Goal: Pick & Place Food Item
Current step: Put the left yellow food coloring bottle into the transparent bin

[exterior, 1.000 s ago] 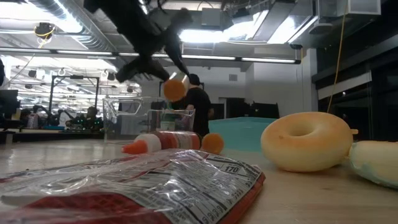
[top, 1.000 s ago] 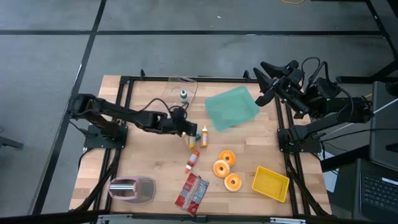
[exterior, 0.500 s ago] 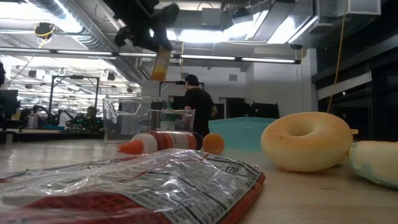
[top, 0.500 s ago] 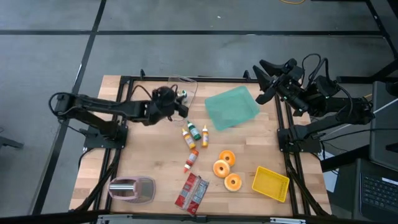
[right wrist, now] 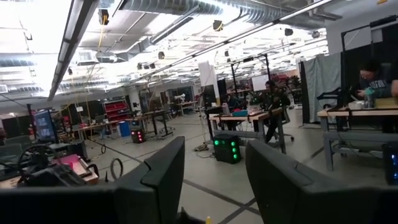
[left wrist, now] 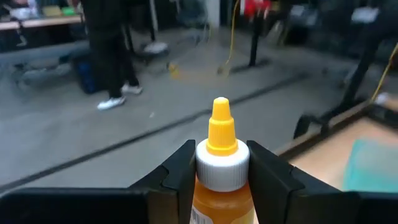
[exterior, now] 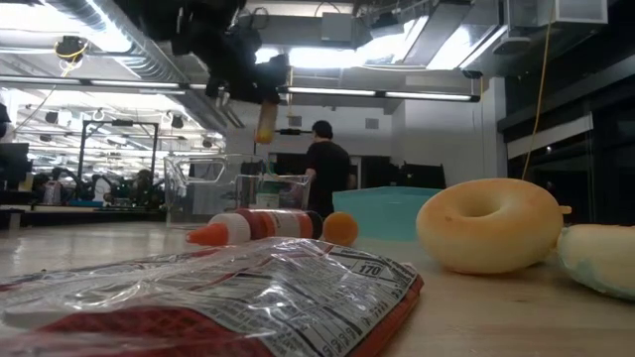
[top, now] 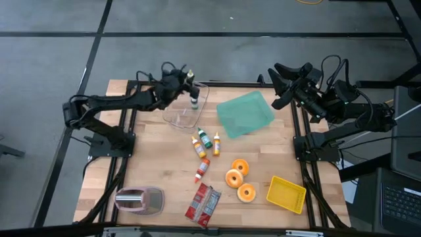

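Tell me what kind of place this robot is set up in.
Probably a big open robotics lab or workshop: exposed ceiling ducts, rows of workbenches, and a wooden table set on a concrete floor.

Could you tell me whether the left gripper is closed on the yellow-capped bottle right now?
Yes, shut on it. In the left wrist view the yellow-capped bottle sits clamped between the left gripper fingers, lifted above the clear container.
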Controlling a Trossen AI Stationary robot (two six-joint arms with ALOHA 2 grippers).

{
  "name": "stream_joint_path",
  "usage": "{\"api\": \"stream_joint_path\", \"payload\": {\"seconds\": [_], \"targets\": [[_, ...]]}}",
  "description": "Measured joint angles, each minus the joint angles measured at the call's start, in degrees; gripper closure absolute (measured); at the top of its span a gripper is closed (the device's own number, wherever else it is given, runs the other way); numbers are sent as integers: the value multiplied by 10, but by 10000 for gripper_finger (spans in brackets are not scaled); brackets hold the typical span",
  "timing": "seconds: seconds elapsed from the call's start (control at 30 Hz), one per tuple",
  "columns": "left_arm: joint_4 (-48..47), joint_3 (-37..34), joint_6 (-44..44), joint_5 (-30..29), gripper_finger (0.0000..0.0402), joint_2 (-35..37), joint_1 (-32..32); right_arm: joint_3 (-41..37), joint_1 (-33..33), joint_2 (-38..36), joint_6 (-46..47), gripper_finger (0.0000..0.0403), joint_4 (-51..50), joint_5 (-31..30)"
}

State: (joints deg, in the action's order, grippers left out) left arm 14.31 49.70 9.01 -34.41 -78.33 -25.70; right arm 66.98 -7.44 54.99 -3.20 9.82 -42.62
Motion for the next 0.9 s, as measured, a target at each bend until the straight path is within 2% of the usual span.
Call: {"api": "stream_joint_path", "payload": {"seconds": [0.07,0.23,0.37,0.53,0.9], "targets": [[58,-24,0,3,289,-5,-26,0,0,0,9,234,0,-5],[72,-61,-20,-10,289,-3,-73,0,0,0,27,234,0,-13],[93,-73,-23,42,289,-7,-94,0,0,0,43,234,0,-14],[121,-73,-35,90,289,-32,-95,0,4,0,47,234,0,-15],[205,-73,-38,103,289,-115,-77,0,9,0,62,234,0,-20]]}}
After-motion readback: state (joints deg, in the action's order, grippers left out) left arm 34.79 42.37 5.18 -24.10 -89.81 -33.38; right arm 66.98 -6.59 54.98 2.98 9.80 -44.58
